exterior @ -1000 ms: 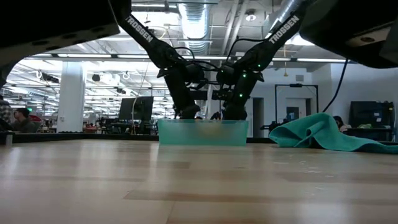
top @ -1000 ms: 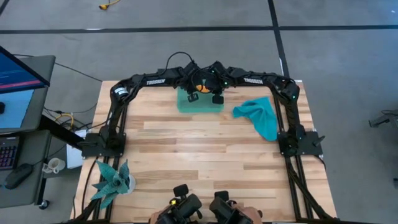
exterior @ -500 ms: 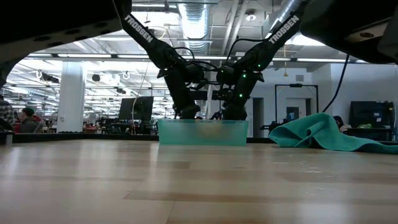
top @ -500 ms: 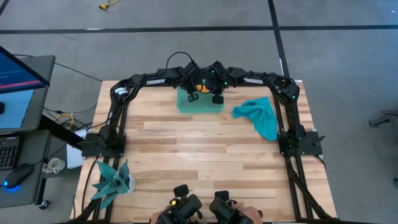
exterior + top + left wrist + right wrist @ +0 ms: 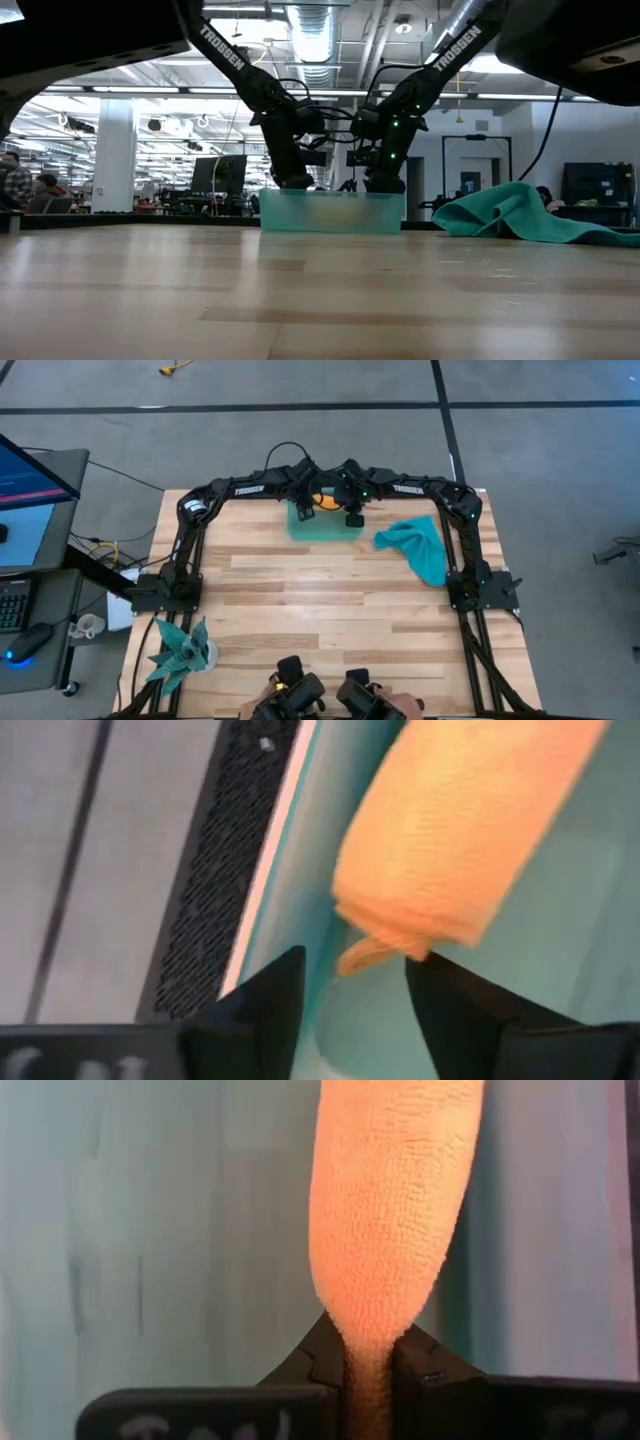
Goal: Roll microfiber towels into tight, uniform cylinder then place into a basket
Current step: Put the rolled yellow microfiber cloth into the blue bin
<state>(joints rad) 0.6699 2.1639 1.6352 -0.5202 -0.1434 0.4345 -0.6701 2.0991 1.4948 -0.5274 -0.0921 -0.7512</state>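
Note:
The orange towel, rolled into a cylinder, is in the sea-green basket at the table's far middle. My left gripper stands open at one end of the roll, whose loose flap lies just beyond the gap. My right gripper is shut on the roll's other end. In the high view both grippers hang over the basket. The teal towel lies crumpled on the table to the right. My right gripper pinches the tapered end of the orange roll between its two fingers. The fingers slant down into the basket, and the roll runs on from them in line with them. Whether the roll rests on the basket's floor I cannot tell.
A black metal frame runs along the table's left, far and right sides. A spiky teal plant stands at the near left corner. Bare wood lies between the basket and the near edge. In the low view the teal towel lies right of the basket.
My left gripper has opened and let go of its end of the orange roll. The basket has slid a little toward the table's right edge. My right gripper has kept its hold.

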